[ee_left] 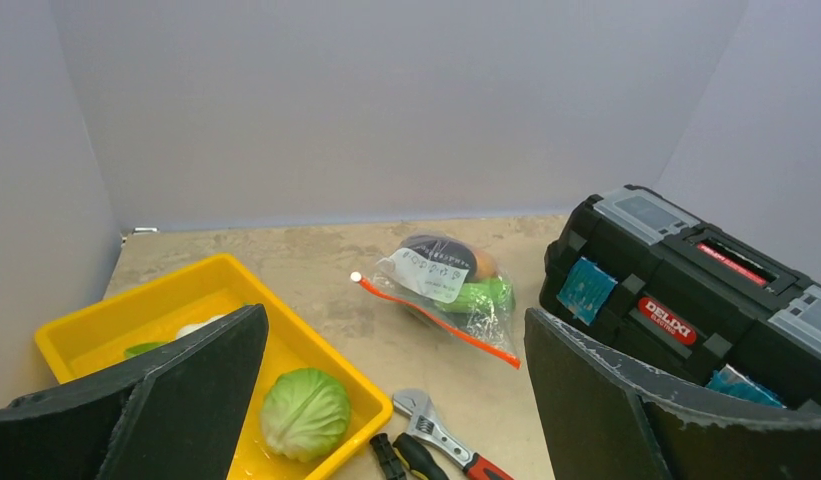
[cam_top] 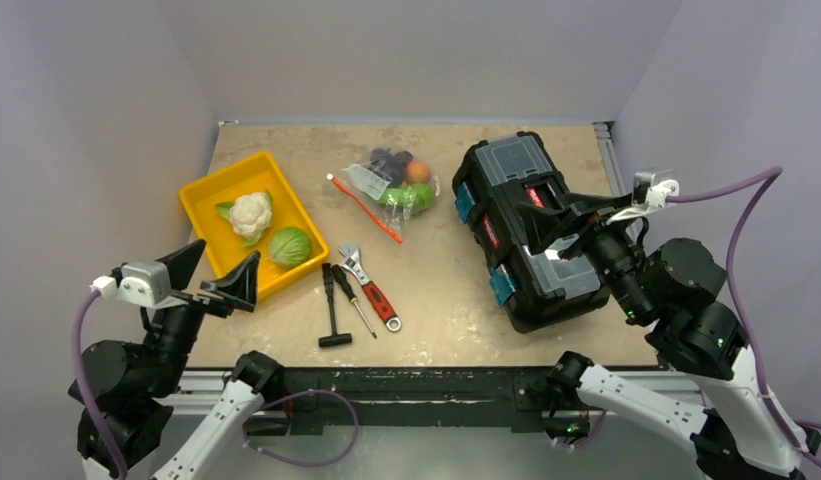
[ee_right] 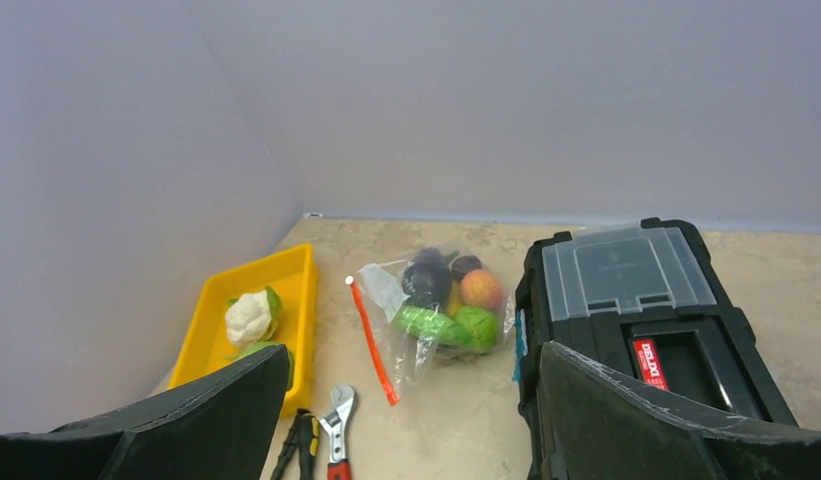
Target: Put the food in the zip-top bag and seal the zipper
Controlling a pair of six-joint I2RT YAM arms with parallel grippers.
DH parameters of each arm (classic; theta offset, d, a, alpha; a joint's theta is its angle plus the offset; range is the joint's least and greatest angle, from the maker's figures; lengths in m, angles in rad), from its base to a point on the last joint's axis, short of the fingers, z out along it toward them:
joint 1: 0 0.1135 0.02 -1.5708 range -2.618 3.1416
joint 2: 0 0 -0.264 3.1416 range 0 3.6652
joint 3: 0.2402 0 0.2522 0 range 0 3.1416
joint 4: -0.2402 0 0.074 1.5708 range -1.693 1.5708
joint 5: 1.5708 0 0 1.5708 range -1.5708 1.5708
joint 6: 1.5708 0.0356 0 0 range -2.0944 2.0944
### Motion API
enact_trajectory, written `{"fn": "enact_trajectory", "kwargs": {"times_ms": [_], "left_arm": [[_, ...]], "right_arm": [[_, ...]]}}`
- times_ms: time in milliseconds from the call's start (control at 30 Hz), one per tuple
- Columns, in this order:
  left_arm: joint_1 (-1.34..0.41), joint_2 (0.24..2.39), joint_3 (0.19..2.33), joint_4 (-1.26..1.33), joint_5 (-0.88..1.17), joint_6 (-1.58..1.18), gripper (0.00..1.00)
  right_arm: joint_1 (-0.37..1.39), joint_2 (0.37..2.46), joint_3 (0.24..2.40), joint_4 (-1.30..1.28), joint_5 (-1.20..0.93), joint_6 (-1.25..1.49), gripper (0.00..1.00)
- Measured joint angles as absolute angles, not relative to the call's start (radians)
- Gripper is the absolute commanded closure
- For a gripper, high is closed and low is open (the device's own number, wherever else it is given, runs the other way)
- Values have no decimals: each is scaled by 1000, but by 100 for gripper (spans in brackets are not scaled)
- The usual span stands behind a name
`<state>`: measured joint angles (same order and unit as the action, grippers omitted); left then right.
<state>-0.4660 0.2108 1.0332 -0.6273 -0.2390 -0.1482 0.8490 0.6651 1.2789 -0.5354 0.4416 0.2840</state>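
Observation:
The clear zip-top bag (cam_top: 391,190) lies on the table at the back middle. The food is inside it: an orange ball (cam_top: 418,171), a dark purple eggplant (cam_top: 386,162) and green pieces (cam_top: 414,196). Its red-orange zipper (cam_top: 366,210) runs along the bag's left edge, with the white tip at the far end. The bag also shows in the left wrist view (ee_left: 451,285) and the right wrist view (ee_right: 436,310). My left gripper (cam_top: 211,275) is open and empty above the near left table edge. My right gripper (cam_top: 561,225) is open and empty above the toolbox.
A yellow tray (cam_top: 236,180) at the left holds a white cauliflower (cam_top: 251,213) and a cabbage (cam_top: 290,246). A black toolbox (cam_top: 511,160) stands right of the bag. A red-handled wrench (cam_top: 371,285), a screwdriver (cam_top: 351,298) and a black T-handle tool (cam_top: 331,310) lie near the front.

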Motion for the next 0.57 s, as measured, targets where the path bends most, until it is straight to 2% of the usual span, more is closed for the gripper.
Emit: {"fn": "enact_trajectory", "kwargs": {"times_ms": [567], "left_arm": [[-466, 163, 1105, -722, -270, -138, 0]], "right_arm": [[849, 586, 1273, -529, 509, 311, 1]]}}
